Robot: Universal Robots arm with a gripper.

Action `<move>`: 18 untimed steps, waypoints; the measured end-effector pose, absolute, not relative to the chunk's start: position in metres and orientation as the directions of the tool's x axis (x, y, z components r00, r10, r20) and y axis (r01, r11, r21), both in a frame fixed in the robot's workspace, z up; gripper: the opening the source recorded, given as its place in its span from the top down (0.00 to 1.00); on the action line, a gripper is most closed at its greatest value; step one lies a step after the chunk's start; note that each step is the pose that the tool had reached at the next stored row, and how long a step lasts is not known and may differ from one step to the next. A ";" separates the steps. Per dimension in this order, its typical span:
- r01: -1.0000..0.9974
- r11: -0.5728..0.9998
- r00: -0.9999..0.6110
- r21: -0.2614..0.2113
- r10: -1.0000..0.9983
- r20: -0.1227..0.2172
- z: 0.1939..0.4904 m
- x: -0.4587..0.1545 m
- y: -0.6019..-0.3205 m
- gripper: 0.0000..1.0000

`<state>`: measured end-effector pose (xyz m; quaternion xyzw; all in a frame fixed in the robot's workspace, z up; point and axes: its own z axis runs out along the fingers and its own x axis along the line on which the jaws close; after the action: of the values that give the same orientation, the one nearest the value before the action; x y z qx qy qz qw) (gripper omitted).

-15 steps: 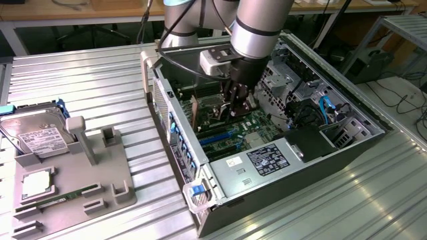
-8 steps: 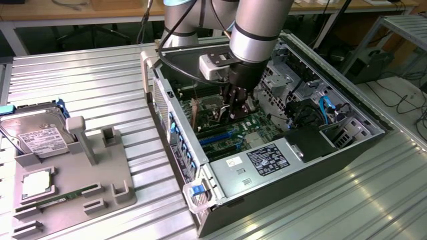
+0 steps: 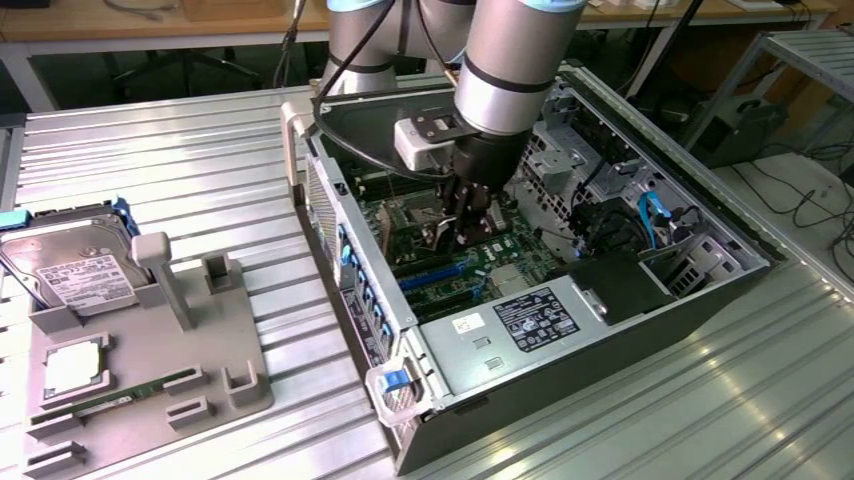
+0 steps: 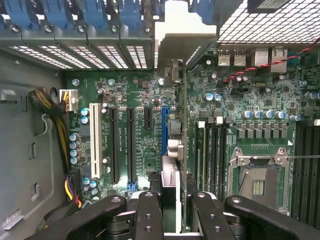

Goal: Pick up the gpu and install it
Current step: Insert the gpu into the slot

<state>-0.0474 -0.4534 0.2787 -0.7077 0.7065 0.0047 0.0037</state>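
The arm reaches down into the open computer case (image 3: pixel 441 350), which lies on its side on the ribbed metal desk (image 3: pixel 160 150). The fingers (image 4: pixel 147 215) are closed on the gpu (image 4: pixel 176 120), pinching its top edge from both sides. The card stands on its thin edge, straight up from the motherboard (image 4: pixel 135 90), with its silver bracket (image 4: pixel 182 35) at the back wall of the case. Its bottom edge is not all the way in the blue slot (image 4: pixel 165 125), but it is hard to tell if it is lined up with it or off to the side.

There is little room. The black slots (image 4: pixel 122 145) lie just beside the card on one side, and the RAM slots (image 4: pixel 212 150) on the other. In the exterior view, the case walls close in around the gripper (image 3: pixel 461 225).

On the exterior view's left, a grey tray (image 3: pixel 174 370) holds a hard drive (image 3: pixel 67 270), well apart from the case.
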 end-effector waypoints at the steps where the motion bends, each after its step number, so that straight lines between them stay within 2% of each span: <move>1: -1.000 -0.002 0.002 0.001 -1.000 -0.012 0.278 -0.048 -0.454 0.72; 18: -1.000 -0.002 0.002 0.001 -1.000 -0.013 0.255 -0.060 -0.459 0.72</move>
<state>-0.0599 -0.4592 0.2552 -0.7078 0.7064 0.0050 0.0040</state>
